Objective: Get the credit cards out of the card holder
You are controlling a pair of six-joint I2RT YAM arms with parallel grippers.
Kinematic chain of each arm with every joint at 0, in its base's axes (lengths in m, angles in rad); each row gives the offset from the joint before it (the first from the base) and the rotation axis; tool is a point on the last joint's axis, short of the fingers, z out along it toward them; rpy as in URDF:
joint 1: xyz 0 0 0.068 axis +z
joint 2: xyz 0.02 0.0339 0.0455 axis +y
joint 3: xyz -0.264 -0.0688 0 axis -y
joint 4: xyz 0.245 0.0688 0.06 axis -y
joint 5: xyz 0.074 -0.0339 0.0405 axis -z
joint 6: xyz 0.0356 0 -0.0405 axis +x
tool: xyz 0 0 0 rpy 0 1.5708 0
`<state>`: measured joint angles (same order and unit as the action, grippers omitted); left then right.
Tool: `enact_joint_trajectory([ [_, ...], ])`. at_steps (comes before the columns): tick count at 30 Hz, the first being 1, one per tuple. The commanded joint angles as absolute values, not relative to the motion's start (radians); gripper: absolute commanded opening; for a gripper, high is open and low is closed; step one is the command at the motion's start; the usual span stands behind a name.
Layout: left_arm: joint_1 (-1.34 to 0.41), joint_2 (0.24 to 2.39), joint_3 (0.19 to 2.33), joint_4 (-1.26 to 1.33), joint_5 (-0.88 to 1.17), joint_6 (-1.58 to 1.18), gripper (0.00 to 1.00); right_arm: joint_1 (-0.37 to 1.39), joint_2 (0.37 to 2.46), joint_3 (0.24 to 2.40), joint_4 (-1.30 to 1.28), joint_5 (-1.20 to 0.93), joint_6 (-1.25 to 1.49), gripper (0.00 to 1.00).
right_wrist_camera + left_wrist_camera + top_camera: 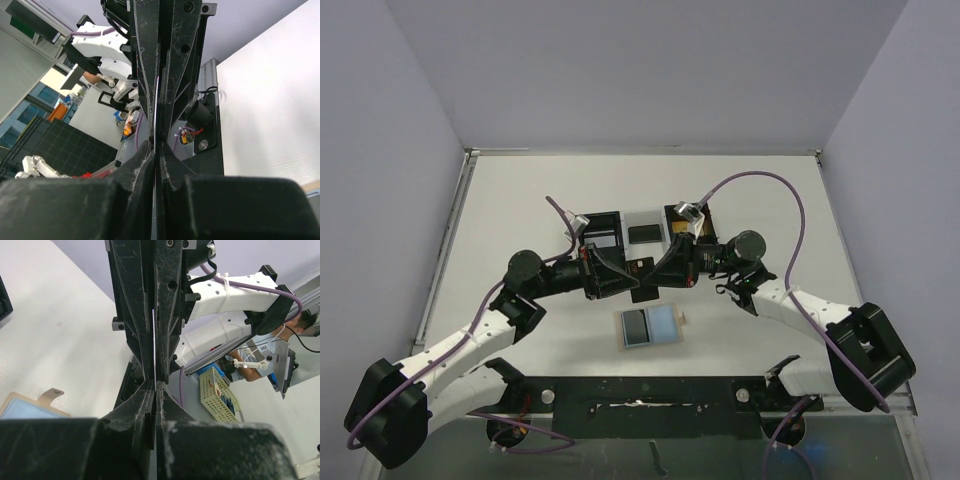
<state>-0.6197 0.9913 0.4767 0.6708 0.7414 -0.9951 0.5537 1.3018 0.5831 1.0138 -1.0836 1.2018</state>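
The card holder (651,327) lies open on the table in front of both grippers, tan-edged, with one dark and one light blue-grey panel. Its corner and snap tab also show in the left wrist view (30,407). A dark credit card (643,288) hangs in the air above and behind it, held between the two grippers. My left gripper (631,273) and right gripper (660,271) face each other tip to tip. Both wrist views show the card edge-on (154,340) (157,100) between closed fingers of the left gripper (156,385) and the right gripper (156,142).
The black three-compartment tray (603,218) stands just behind the grippers, with a dark card (643,234) in its middle compartment. The white table (520,220) extends left and right. The arms' black base plate (640,400) runs along the near edge.
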Motion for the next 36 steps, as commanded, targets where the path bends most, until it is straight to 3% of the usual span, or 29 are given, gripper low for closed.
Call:
enact_joint_trajectory([
  [1,-0.615,0.97,0.467,0.745,0.731,-1.01,0.0,0.545,1.288,0.635,1.045,-1.107,1.195,0.0],
  [5,-0.608,0.968,0.457,0.751,0.73,-1.033,0.0,0.514,1.243,0.605,1.038,-1.092,1.184,0.0],
  [8,-0.601,0.944,0.485,0.613,0.702,-0.969,0.33,0.484,1.209,0.617,0.919,-1.093,1.11,0.0],
  [10,-0.593,0.9,0.492,0.518,0.634,-0.925,0.63,0.464,1.179,0.642,0.748,-1.072,0.997,0.0],
  [11,-0.584,0.882,0.504,0.459,0.619,-0.895,0.67,0.457,1.162,0.662,0.633,-1.042,0.915,0.0],
  [14,-0.557,0.871,0.555,0.259,0.607,-0.79,0.68,0.448,1.096,0.733,0.251,-0.838,0.674,0.0],
  [17,-0.552,0.86,0.613,0.02,0.505,-0.685,0.69,0.446,1.044,0.747,0.133,-0.654,0.57,0.0],
  [23,-0.541,0.83,0.689,-0.244,0.204,-0.584,0.7,0.468,0.991,0.796,0.038,-0.462,0.354,0.0],
  [29,-0.495,0.89,0.856,-0.5,-0.055,-0.47,0.78,0.648,0.926,0.738,0.103,-0.184,-0.084,0.0],
  [36,-0.209,0.871,0.821,-0.523,0.057,-0.435,0.82,0.718,0.998,0.777,0.12,0.039,-0.304,0.0],
])
